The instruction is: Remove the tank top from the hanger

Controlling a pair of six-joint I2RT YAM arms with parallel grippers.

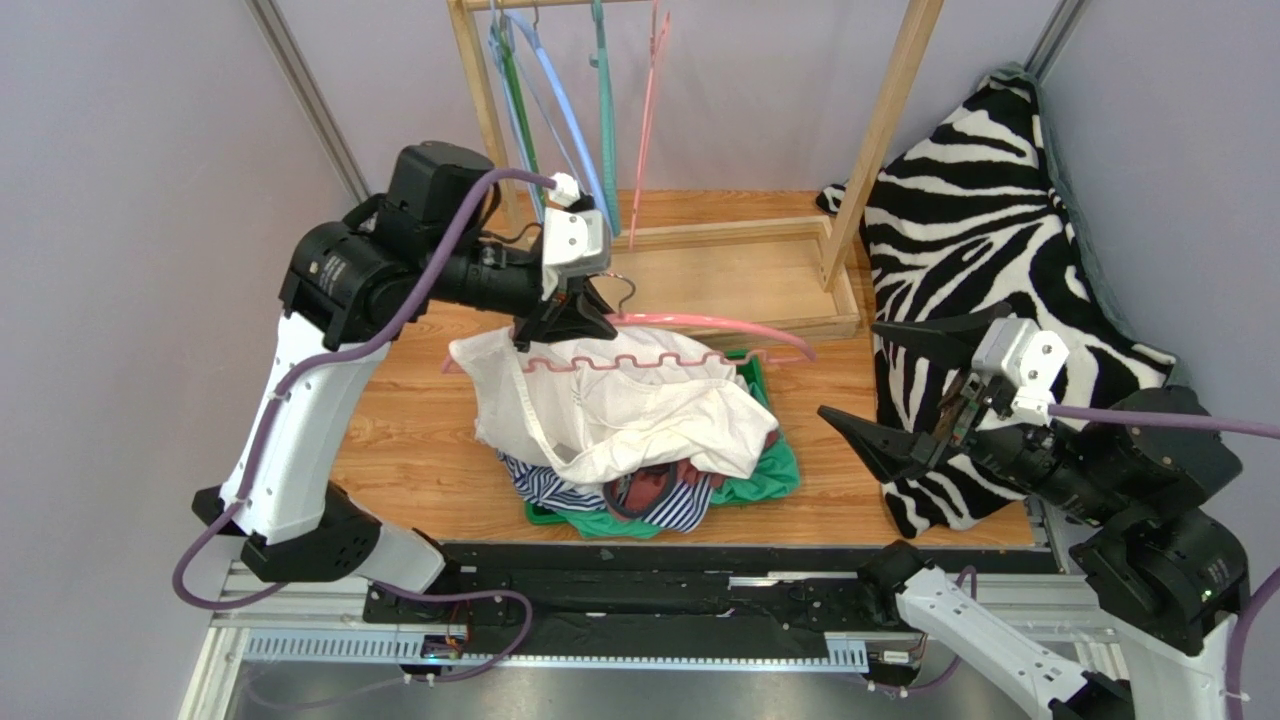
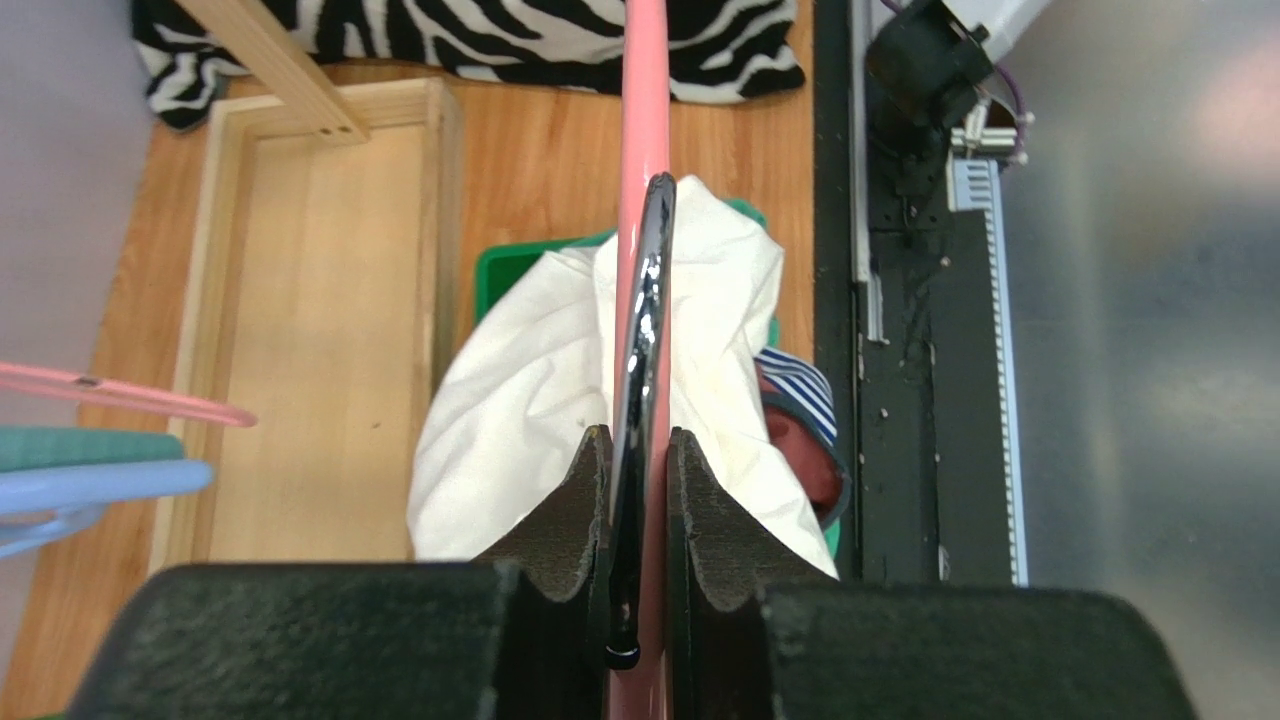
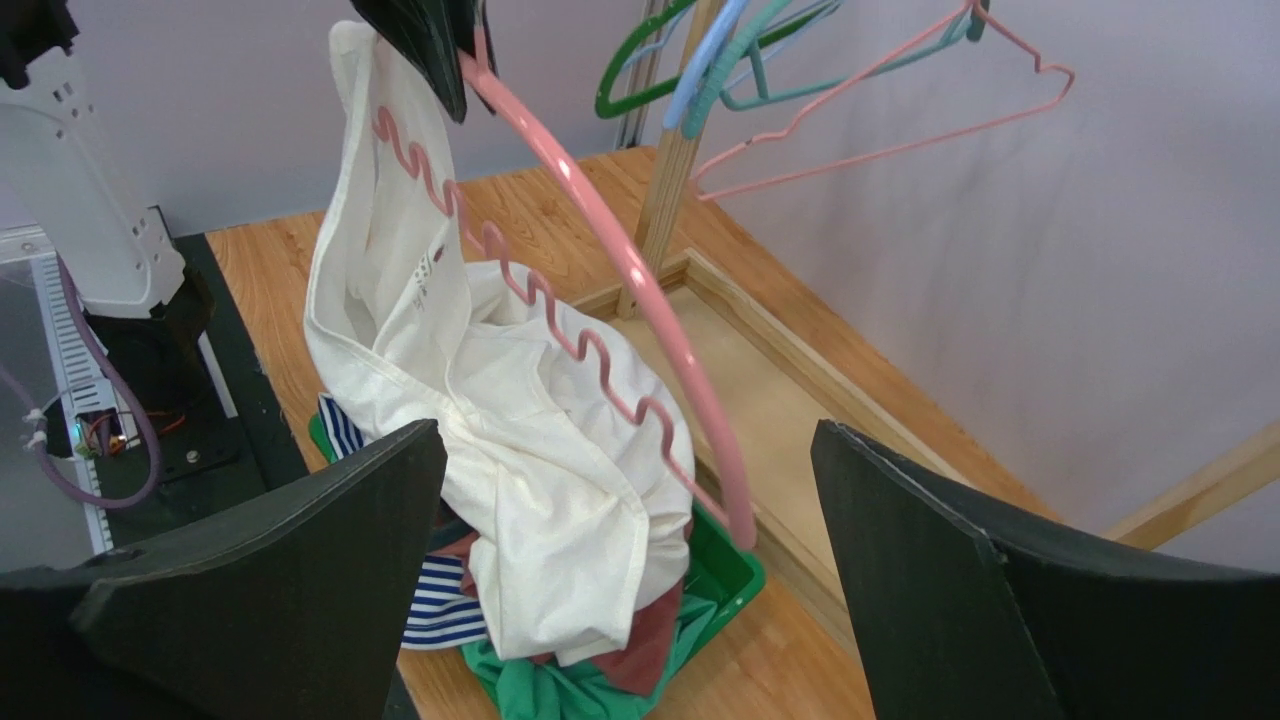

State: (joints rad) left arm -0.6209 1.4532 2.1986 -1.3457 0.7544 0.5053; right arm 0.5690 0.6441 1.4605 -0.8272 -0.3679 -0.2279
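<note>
Clearest from the left wrist — left gripper [image 2: 639, 458] clamps the pink hanger [image 2: 646, 90].

Zebra-print fabric [image 1: 977, 240] lies beside a wooden rack [image 1: 891, 120] hung with spare hangers [image 1: 606, 120].

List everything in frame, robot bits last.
hanger: 1, pink, held up over the table centre
tank top: 1, white, draped on the hanger, its lower part resting on the clothes pile
clothes pile: 1, green, navy-striped and maroon, under the tank top
rack: 1, pale wood, far side of the table
spare hangers: 5, green, two blue, teal, pink, hanging on the rack
zebra cloth: 1, black and white, right side
table: 1, brown wood, under it all
left claw: 1, black, shut on the hanger near its hook
right claw: 1, black, open, holding nothing, right of the pile
</note>
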